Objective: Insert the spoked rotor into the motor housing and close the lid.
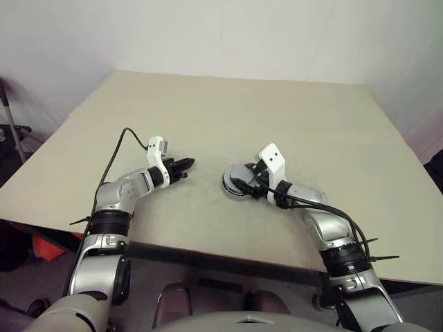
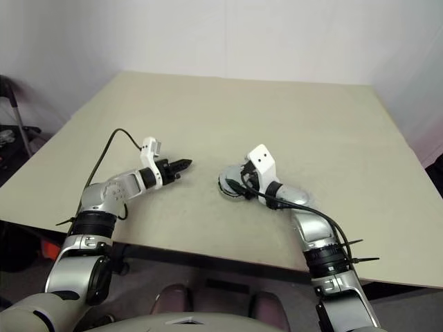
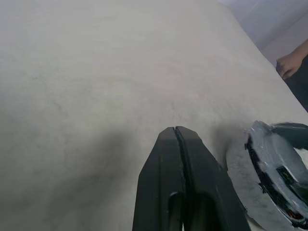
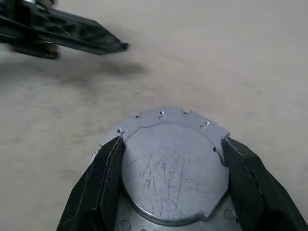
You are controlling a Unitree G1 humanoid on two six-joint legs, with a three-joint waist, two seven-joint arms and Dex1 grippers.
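The lid (image 4: 173,173), a dull grey scratched round cap with a notched edge, lies on top of the motor housing (image 1: 232,188) near the table's front middle. My right gripper (image 4: 171,139) reaches over it from the right, and its two black fingers press against opposite sides of the lid's raised round part. A hint of copper shows under the lid's rim (image 3: 290,214). The spoked rotor is hidden. My left gripper (image 1: 188,164) hangs just above the table a short way left of the housing, shut and empty, pointing toward it.
The beige table (image 1: 228,117) stretches far behind and to both sides of the arms. A person's hand (image 3: 288,62) shows beyond the table's edge. The table's front edge (image 1: 208,252) runs close below both wrists.
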